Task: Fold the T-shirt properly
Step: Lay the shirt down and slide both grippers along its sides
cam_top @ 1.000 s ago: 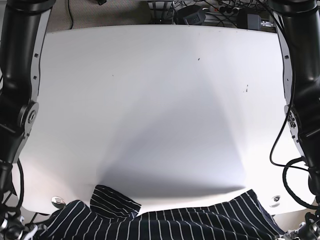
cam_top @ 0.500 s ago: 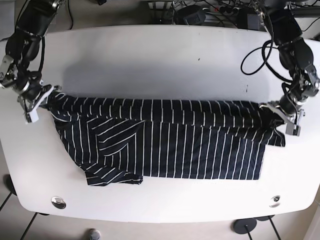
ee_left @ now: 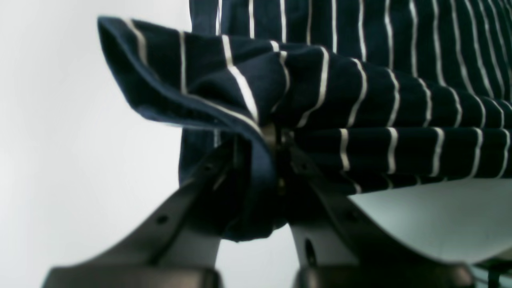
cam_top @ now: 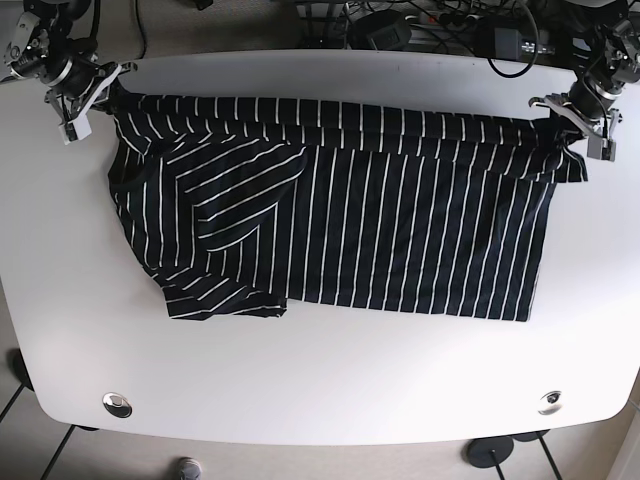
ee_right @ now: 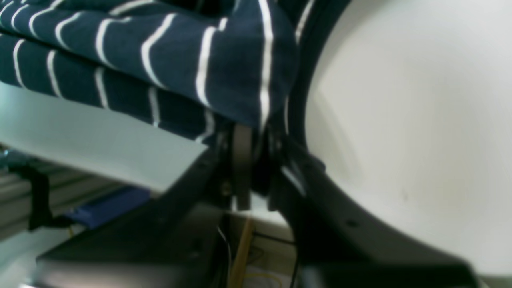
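A dark navy T-shirt with thin white stripes (cam_top: 340, 210) lies spread across the far half of the white table (cam_top: 320, 380), with a folded flap at its left. My left gripper (cam_top: 570, 122) is shut on the shirt's far right corner; the left wrist view shows its jaws pinching bunched cloth (ee_left: 276, 140). My right gripper (cam_top: 96, 90) is slightly open on the shirt's far left corner; the right wrist view shows cloth (ee_right: 200, 72) draped over its jaws. The shirt's top edge is stretched between both grippers near the table's far edge.
Cables and dark devices (cam_top: 400, 25) lie behind the table's far edge. Two round metal fittings sit near the front corners, one on the left (cam_top: 117, 403) and one on the right (cam_top: 549, 402). Bare tabletop lies in front of the shirt.
Both grippers have pulled the shirt away from the front edge, across the table to its far edge. The shirt now lies more spread out and flatter.
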{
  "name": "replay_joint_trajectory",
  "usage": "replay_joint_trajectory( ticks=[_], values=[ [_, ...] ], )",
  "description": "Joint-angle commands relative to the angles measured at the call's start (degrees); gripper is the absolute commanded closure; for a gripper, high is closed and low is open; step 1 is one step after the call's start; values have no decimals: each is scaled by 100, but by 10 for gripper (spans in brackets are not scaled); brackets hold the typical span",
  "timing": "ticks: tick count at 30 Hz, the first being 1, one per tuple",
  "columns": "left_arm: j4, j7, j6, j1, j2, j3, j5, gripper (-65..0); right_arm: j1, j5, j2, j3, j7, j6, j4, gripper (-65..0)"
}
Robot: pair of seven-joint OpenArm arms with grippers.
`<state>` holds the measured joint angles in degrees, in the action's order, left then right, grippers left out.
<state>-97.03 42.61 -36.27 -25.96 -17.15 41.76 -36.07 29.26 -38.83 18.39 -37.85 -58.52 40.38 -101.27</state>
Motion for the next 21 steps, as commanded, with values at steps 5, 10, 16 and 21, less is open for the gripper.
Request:
replay_joint_trajectory(
  ticks=[5,10,16,21],
  values=[
    [-349,33,-193,-459,-83,154,-36,-97,332,28,-226,-475,98,-38,-804,-503],
    [-349,447,-184,-90,-127,163,-36,-369,-266,89,-208,-519,81,-38,-892,-561],
    [-1000,447,-237,253,-294,145,-54,-372,-1532,802,-261,-475,-104,-38,-426,-561],
    [-974,447,-193,956,-294,119,-19,-372,-2877,1628,-208,158,-77,-38,857,-561]
  ],
)
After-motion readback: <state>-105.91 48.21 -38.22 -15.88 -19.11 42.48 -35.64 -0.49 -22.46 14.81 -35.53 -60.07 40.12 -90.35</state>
